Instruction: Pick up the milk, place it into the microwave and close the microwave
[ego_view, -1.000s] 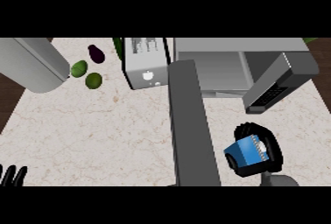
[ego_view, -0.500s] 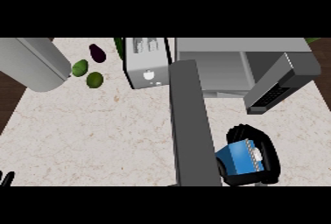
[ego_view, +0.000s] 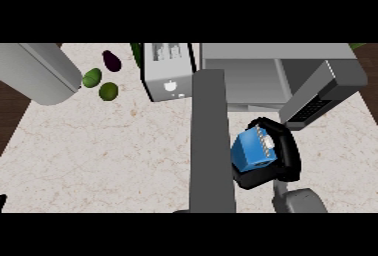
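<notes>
At the counter's near edge, the robot's right hand (ego_view: 275, 152) is curled round the blue milk carton (ego_view: 255, 148), fingers wrapped over its right side and thumb below, carrying it just right of the open microwave door (ego_view: 212, 145), which juts toward the viewer as a long grey slab. The left hand barely shows, a dark sliver at the lower left corner, so its fingers cannot be judged. Beyond the carton, the microwave (ego_view: 284, 75) stands open, its grey cavity close ahead and its control panel (ego_view: 325, 92) angled at the right. Farther left sit a white toaster (ego_view: 168, 75), two limes (ego_view: 100, 84) and an eggplant (ego_view: 111, 60). The risk is that the carton clips the door edge or control panel going in and tips over.
</notes>
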